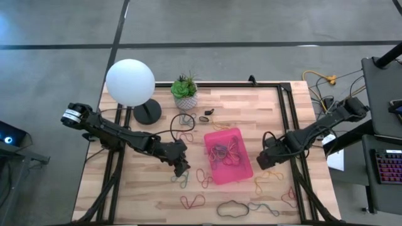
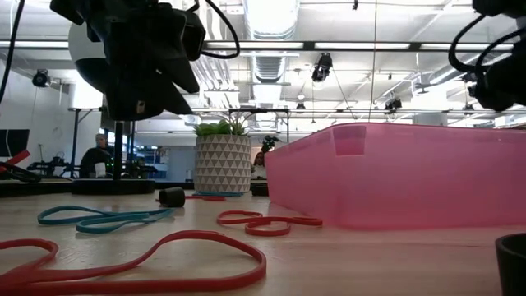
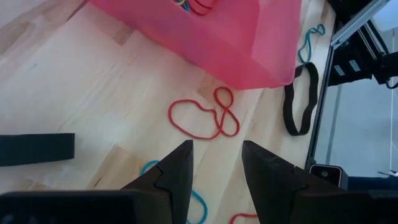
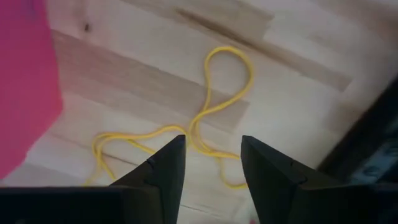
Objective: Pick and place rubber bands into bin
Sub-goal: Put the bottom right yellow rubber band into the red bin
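Approach step — my right gripper (image 4: 210,163) empty, fingers parted above yellow band (image 4: 205,112) beside bin (image 1: 242,172); next: descend, pinch. My left gripper (image 3: 216,163) likewise empty, parted, over red band (image 3: 202,117).

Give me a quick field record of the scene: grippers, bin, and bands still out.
left gripper: open, empty, above the table left of the bin, over a red band
right gripper: open, empty, right of the bin, over a yellow band
bin: pink, mid-table, several bands already inside
bands still out: many, scattered around the bin, including a black band near the front edge
other items: plant pot and white globe lamp at the back
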Available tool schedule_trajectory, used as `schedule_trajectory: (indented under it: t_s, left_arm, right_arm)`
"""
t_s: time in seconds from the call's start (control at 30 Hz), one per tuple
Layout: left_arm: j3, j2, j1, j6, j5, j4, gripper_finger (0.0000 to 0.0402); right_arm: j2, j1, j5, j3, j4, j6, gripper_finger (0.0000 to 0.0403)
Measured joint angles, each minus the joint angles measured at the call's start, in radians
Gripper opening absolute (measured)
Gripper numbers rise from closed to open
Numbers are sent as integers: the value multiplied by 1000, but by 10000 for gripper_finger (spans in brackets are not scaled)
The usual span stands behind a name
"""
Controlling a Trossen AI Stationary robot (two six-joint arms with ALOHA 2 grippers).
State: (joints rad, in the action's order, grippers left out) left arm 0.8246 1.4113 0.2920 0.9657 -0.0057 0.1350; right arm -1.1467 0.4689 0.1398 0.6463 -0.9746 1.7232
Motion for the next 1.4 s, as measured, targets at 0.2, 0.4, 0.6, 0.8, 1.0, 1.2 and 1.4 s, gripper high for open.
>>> schedule_trajectory:
  t_s: [0.2, 0.4, 0.6, 0.8, 1.0, 1.2, 1.4]
  left_arm:
    - [0, 0, 0, -2, 0, 3, 122]
    - [-15, 0, 0, -3, 0, 3, 122]
    - [-21, 0, 0, -3, 1, 3, 122]
    - [-21, 0, 0, -3, 3, 3, 122]
    - [-24, 0, 0, -4, 3, 4, 122]
    - [-26, 0, -3, -5, 2, 4, 122]
    - [-26, 0, -3, -5, 2, 4, 122]
  right_arm:
    - [-50, 66, -6, -18, 25, 171, 144]
    - [-115, 115, -65, -20, 102, 270, 144]
    - [-198, 114, -88, -22, 125, 279, 144]
    - [-268, 114, -84, -34, 200, 286, 143]
    - [-288, 114, -81, -54, 295, 259, 112]
    - [-284, 115, -100, -65, 264, 236, 53]
    - [-283, 115, -146, -70, 243, 165, 10]
